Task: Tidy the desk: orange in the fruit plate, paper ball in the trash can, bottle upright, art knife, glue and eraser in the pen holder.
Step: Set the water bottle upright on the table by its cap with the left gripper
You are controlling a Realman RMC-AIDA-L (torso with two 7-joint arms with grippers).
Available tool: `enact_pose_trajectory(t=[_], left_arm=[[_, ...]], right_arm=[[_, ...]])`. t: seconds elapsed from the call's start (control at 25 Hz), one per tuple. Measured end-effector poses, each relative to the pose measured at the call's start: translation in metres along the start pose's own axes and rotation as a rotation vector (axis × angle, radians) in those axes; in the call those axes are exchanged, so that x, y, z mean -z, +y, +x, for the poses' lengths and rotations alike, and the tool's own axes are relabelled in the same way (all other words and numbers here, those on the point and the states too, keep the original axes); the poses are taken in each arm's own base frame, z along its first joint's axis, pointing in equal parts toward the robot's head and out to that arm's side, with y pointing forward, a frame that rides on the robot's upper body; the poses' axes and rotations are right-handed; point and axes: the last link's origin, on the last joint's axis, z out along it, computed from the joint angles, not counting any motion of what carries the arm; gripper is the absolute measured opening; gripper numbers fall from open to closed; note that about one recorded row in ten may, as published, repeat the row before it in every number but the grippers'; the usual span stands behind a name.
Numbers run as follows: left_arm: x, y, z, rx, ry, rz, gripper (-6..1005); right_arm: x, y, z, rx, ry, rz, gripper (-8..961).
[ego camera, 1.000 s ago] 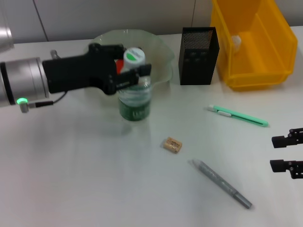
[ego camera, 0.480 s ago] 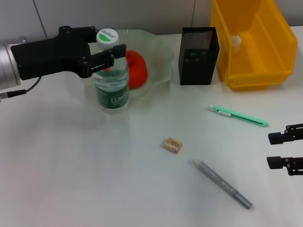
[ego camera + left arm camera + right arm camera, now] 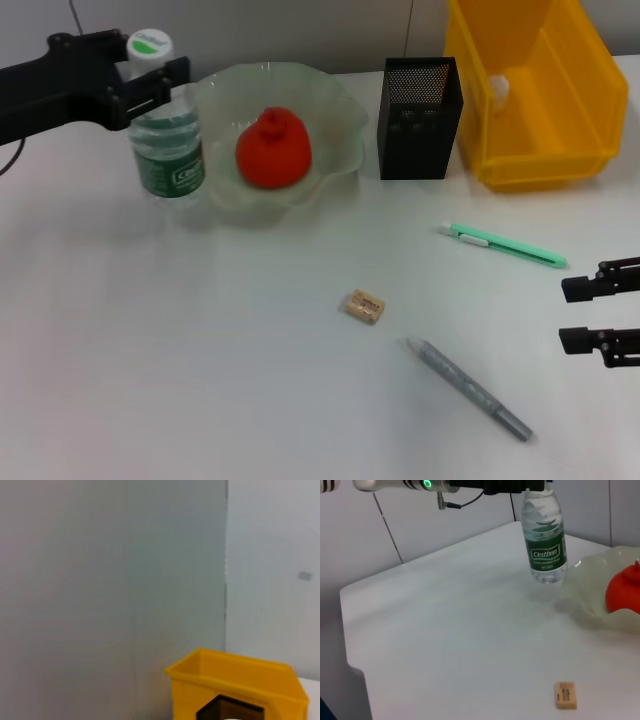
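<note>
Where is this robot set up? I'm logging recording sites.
Probably an indoor lab or test bench staged as a desk: a plain white table against bare grey wall panels, with a black mesh pen holder and a yellow plastic bin.

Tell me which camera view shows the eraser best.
The head view: the eraser lies whole and unobstructed on the table, between the fruit plate and the grey pen. The right wrist view also shows it, but low at the picture's edge. The left wrist view shows none of it, only wall and the yellow bin.
</note>
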Motion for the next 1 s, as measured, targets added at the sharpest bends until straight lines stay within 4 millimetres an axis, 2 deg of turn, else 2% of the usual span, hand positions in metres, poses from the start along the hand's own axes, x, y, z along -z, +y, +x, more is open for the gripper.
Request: enact_pose_trajectory(t=[0.4,0.64,1.0], left_arm=[[0.01,-0.012,-0.011,0.02,-0.023,0.101,447],[0.006,-0.013,-0.017,0.027,-0.03,0.147,447],[0.011,-0.013,-0.029,0.06,-0.041,0.178,448]], right_arm=[[-0.005,-0.002,-0.002,-0.005,-0.006,-0.02,594],[-0.005,-0.002,-0.002,-0.005,-0.006,-0.024,594],[-0.008,-0.002,0.0,-0.015,-0.004,-0.037,593]])
